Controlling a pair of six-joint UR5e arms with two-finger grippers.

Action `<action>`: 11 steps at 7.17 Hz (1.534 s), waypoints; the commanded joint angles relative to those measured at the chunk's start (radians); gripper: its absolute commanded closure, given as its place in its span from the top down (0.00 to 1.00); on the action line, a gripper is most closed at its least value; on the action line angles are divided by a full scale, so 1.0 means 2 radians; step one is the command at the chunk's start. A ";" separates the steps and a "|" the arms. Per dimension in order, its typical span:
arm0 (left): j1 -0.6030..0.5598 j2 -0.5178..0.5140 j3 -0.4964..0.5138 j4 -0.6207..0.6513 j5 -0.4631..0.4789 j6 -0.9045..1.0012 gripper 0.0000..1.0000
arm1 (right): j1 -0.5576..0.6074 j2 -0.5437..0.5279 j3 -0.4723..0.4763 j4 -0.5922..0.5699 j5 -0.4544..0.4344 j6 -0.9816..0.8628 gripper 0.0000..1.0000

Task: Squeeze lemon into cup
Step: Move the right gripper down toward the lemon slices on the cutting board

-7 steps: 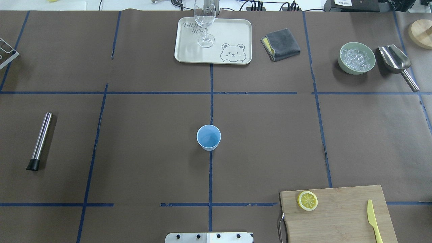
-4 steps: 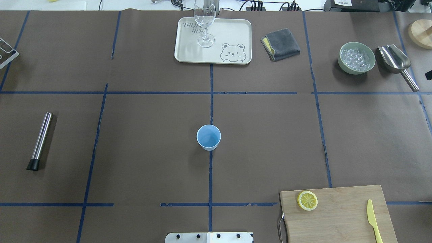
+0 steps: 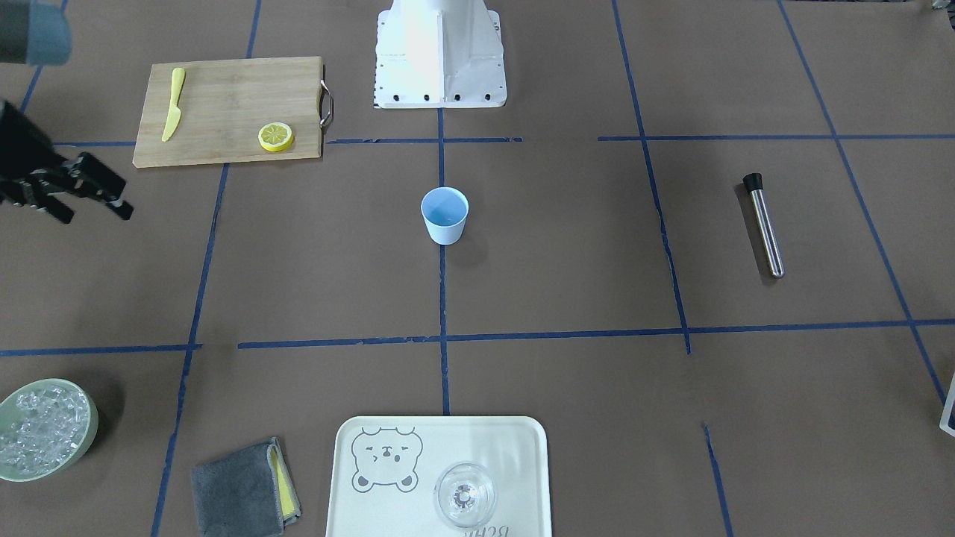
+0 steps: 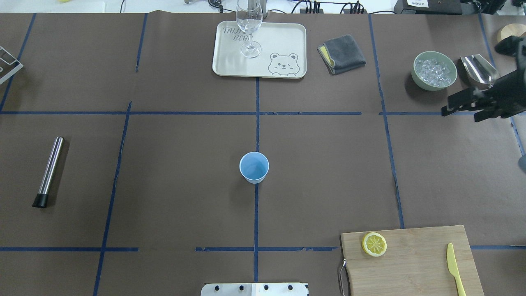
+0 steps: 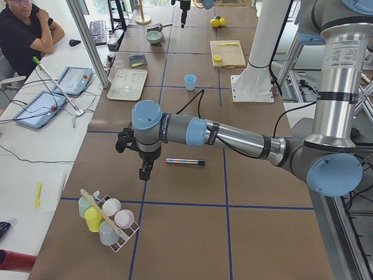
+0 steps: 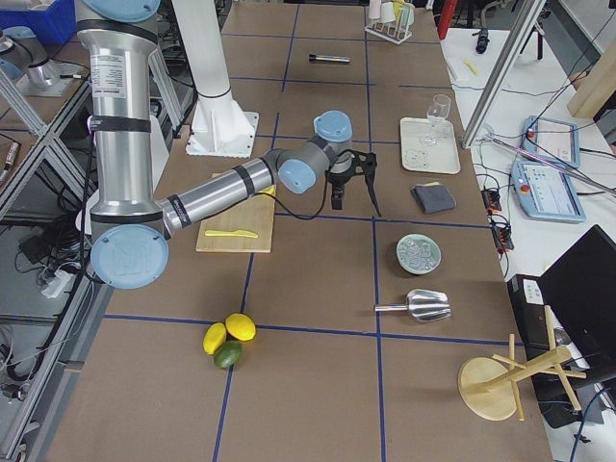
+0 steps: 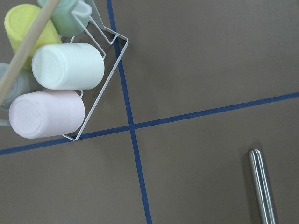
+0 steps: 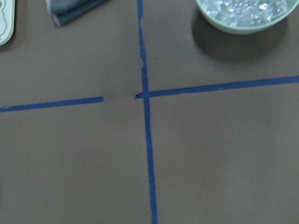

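Brown paper covers the table (image 4: pixel 172 197), with a blue tape grid on it. We see the cup (image 4: pixel 254 167) upright at the centre, on the middle tape line. The lemon (image 4: pixel 374 244) lies flat on the board (image 4: pixel 415 267), at the corner nearest the cup but well apart from it. The knife (image 4: pixel 455 269) lies at the board's other end.

The right gripper (image 4: pixel 459 115) hovers over the table near the bowl (image 4: pixel 425 86) of ice and the scoop (image 4: pixel 478 70). Its fingers are spread and grasp nothing, and it is well apart from both lemon and cup.

The left gripper (image 5: pixel 144 172) shows only in the left side view. It points down between the steel tube (image 5: pixel 185 161) and the rack (image 5: pixel 108 219) of coloured cups. We cannot tell whether it is released or clenched. Its wrist view shows the rack and the tube end only.

At the far edge, the tray (image 4: pixel 283 39) holds a glass (image 4: pixel 249 24), with the cloth (image 4: pixel 342 53) just beside the tray.
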 commanded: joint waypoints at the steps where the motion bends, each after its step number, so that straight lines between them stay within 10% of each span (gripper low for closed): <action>1: 0.001 -0.013 -0.002 -0.001 -0.001 -0.025 1.00 | -0.148 -0.013 0.054 0.003 -0.109 0.110 1.00; 5: 0.001 -0.014 -0.015 0.000 -0.002 -0.029 1.00 | -0.361 -0.028 0.078 -0.011 -0.291 0.183 1.00; 11: 0.001 -0.017 -0.015 -0.001 -0.004 -0.029 1.00 | -0.383 -0.033 0.051 -0.008 -0.304 0.183 1.00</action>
